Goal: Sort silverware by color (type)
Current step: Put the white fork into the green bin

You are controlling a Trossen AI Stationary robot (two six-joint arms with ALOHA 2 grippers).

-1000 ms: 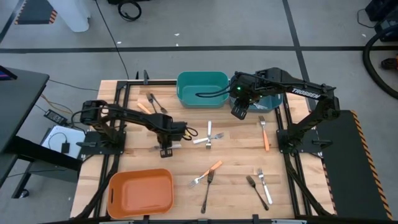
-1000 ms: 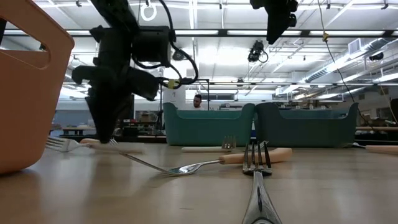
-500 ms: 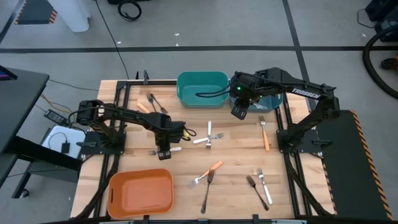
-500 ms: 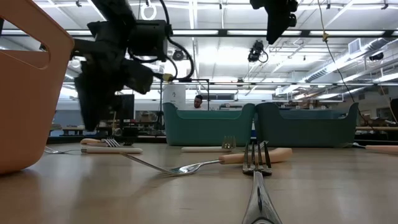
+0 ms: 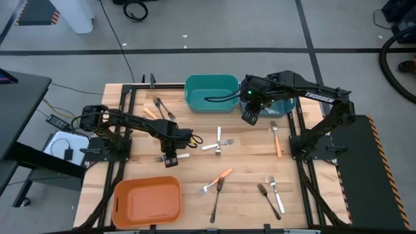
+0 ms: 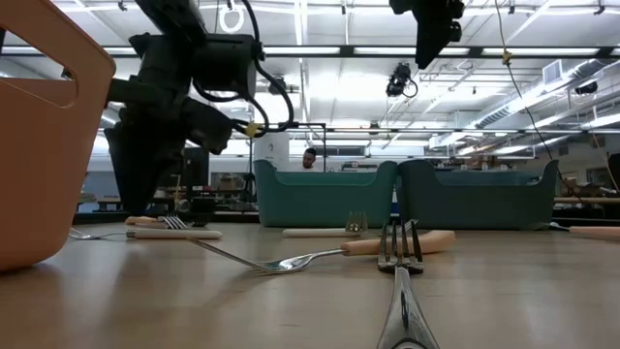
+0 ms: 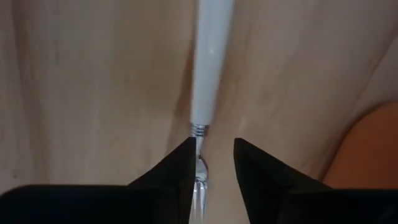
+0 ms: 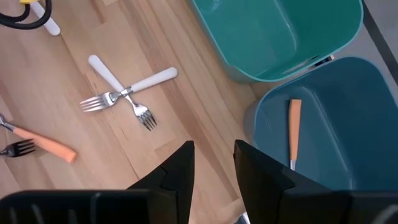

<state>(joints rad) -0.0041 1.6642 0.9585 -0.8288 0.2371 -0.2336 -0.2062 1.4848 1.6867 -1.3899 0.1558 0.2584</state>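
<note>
Across the table, left to right, you see this:

Orange bin (image 5: 147, 201): it sits at your near-left corner, and in the low view its wall (image 6: 39, 136) fills the left edge.

Back-left forks (image 5: 158, 107): an orange-handled one and a dark one lie together near the far-left edge, beside the green bin.

Left gripper (image 5: 168, 158): you have it low over the white fork (image 5: 174, 156), left of table centre. Its fingers (image 7: 168, 177) stand parted on either side of the fork's neck, and the white handle (image 7: 210, 62) runs out ahead of them on the wood. The fork lies flat on the table (image 5: 247, 166); whether the fingertips touch it, you cannot tell.

Green bin (image 5: 211, 93): it stands at the far edge, middle.

Crossed forks (image 5: 218, 142): two white-handled forks lie crossed at table centre, also plain in the right wrist view (image 8: 124, 93).

Near-centre forks (image 5: 216, 185): an orange-handled fork and a dark fork lie side by side, right of the orange bin.

Right gripper (image 5: 249, 117): it hangs above the table between the two far bins, with its fingers (image 8: 177, 168) apart and nothing between them.

Blue bin (image 8: 317, 118): it stands just right of the green one, with one orange-handled fork (image 8: 293, 127) inside.

Right-side fork (image 5: 277, 140): an orange-handled fork lies near the right arm's base.

Near-right forks (image 5: 272, 194): a dark one and a white-handled one lie close together.
</note>
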